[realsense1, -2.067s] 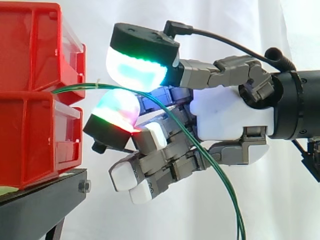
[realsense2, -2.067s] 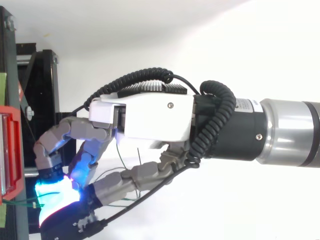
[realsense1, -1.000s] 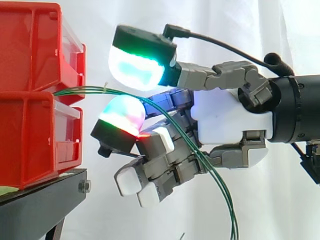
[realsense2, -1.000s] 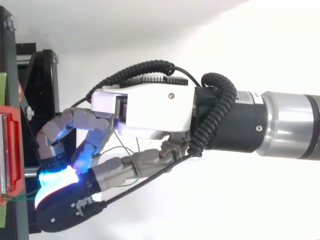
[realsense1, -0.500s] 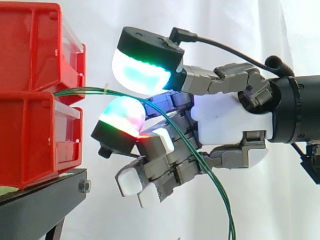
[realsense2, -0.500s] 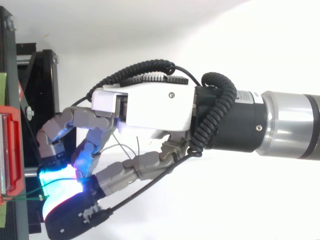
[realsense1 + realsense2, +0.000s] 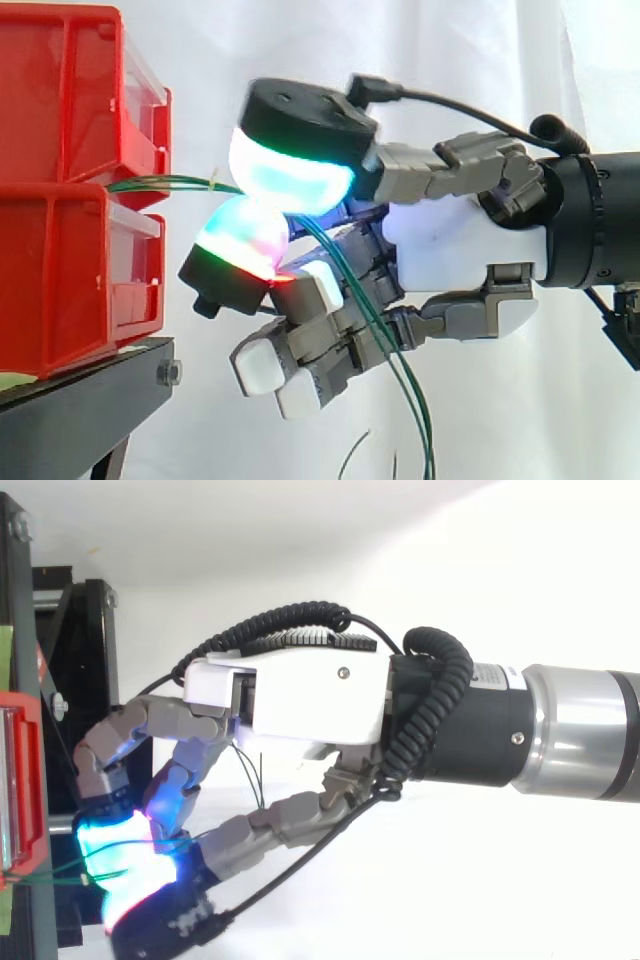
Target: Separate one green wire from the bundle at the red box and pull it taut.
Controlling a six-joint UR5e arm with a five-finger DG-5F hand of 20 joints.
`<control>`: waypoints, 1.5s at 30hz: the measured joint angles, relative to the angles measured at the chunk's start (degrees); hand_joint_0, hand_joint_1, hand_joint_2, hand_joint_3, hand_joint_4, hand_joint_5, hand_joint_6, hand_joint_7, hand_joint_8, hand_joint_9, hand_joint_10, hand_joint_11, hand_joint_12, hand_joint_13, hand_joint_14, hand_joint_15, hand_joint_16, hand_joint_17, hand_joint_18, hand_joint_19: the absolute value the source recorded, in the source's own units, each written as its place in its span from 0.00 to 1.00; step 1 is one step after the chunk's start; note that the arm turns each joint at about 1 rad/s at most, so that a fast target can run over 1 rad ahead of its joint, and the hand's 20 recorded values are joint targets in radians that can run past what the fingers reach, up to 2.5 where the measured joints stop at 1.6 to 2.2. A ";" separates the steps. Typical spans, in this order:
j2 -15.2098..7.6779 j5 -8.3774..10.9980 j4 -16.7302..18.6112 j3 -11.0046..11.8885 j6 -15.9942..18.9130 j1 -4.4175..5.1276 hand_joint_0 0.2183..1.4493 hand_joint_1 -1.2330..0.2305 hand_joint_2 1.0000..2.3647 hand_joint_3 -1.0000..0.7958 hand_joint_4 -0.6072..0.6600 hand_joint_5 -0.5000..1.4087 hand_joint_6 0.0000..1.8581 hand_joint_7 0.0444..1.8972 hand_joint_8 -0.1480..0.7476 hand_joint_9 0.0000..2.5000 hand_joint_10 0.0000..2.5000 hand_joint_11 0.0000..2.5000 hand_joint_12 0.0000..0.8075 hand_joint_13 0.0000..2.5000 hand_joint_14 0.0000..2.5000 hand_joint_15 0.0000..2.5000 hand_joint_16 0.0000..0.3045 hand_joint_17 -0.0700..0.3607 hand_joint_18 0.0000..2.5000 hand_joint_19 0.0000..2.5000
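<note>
Thin green wires point(image 7: 165, 182) come out between the two stacked red bins point(image 7: 70, 190) and run right, with a small pale tie on them. My hand point(image 7: 460, 240) reaches in from the right, just off the bins' front. Two of its glowing fingertips point(image 7: 290, 170) meet on the wires, one pad above and one below, pinching them. Behind the pinch the wires drop down past the palm as two or three separate strands point(image 7: 415, 430). From above, the hand point(image 7: 300, 695) shows its curled fingers, and the green wire point(image 7: 45, 873) stretches from the bin's edge point(image 7: 20, 780) to the glowing pads.
The bins rest on a black stand point(image 7: 90, 400), seen from above at the left edge point(image 7: 80, 630). A white curtain hangs behind everything. To the right of the bins, below the hand, is open space with only hanging wire ends.
The upper glowing pad has shifted a little lower. The hanging strands below the hand have swung left and spread apart.
</note>
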 measured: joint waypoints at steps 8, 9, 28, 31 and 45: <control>0.02 -0.09 0.00 0.01 0.17 -0.11 0.28 0.31 0.00 0.28 0.65 0.17 0.50 0.58 0.54 0.42 0.01 0.37 0.41 0.38 0.01 0.17 0.15 0.40 0.35 0.17; 0.02 -0.13 0.00 0.01 0.20 -0.12 0.25 0.35 0.00 0.28 0.66 0.17 0.50 0.58 0.56 0.43 0.01 0.37 0.43 0.38 0.01 0.17 0.16 0.41 0.36 0.17; 0.03 -0.33 -0.35 0.02 0.35 -0.28 0.34 0.31 0.01 0.46 0.56 0.16 0.49 0.61 0.54 0.40 0.01 0.37 0.42 0.38 0.01 0.17 0.16 0.41 0.36 0.17; 0.03 -0.36 -0.35 0.02 0.35 -0.35 0.37 0.26 0.01 0.43 0.55 0.16 0.50 0.60 0.53 0.39 0.01 0.36 0.41 0.37 0.01 0.17 0.15 0.40 0.35 0.16; 0.11 -0.38 -3.40 1.07 0.42 -0.99 0.36 0.24 0.00 0.28 0.63 0.17 0.49 0.59 0.53 0.41 0.01 0.36 0.39 0.37 0.01 0.17 0.14 0.39 0.35 0.16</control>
